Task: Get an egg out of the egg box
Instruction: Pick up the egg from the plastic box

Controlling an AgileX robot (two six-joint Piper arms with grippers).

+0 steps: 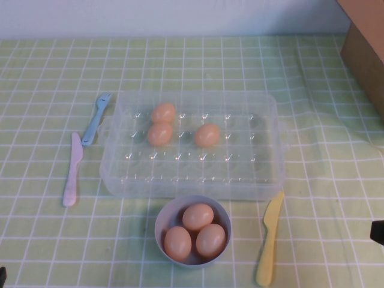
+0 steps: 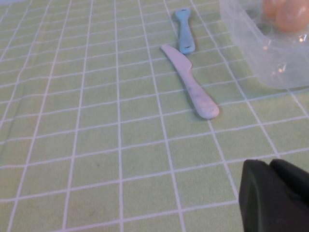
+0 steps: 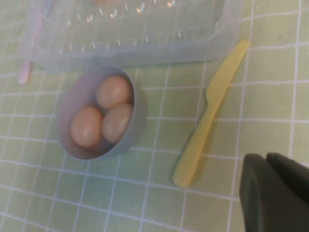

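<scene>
The clear egg box [image 1: 264,162] sits in the middle of the table and holds three peach-tan eggs: two close together at the back left [image 1: 163,112] [image 1: 160,134] and one near the middle [image 1: 207,135]. My left gripper [image 2: 270,163] is shut and empty, low over the cloth at the table's front left, away from the box corner [image 2: 270,63]. My right gripper [image 3: 265,157] is shut and empty at the front right, beside the yellow knife [image 3: 207,116]. In the high view only a dark bit of it [image 1: 378,231] shows at the right edge.
A small grey bowl [image 1: 162,219] with three eggs stands just in front of the box. A blue fork [image 1: 96,118] and a pink knife [image 1: 72,171] lie left of the box, and a yellow knife [image 1: 269,238] at front right. A cardboard box [image 1: 366,48] stands at the back right.
</scene>
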